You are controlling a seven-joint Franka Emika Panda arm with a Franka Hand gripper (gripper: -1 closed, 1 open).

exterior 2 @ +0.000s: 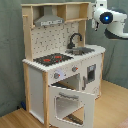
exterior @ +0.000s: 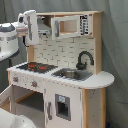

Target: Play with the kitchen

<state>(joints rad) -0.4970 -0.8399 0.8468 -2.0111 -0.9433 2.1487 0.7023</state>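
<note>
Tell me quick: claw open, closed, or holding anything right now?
Claw: raised beside the toy kitchen's upper shelf in the first exterior view; open or closed cannot be told.

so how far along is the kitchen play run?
Done: the oven door of the kitchen hangs open, tilted outward below the hob. In hand: nothing visibly; the arm is raised beside the top shelf, apart from the counter, and no toy is seen held. Left: sink, faucet, hob knobs and the cupboard door show no contact.
</note>
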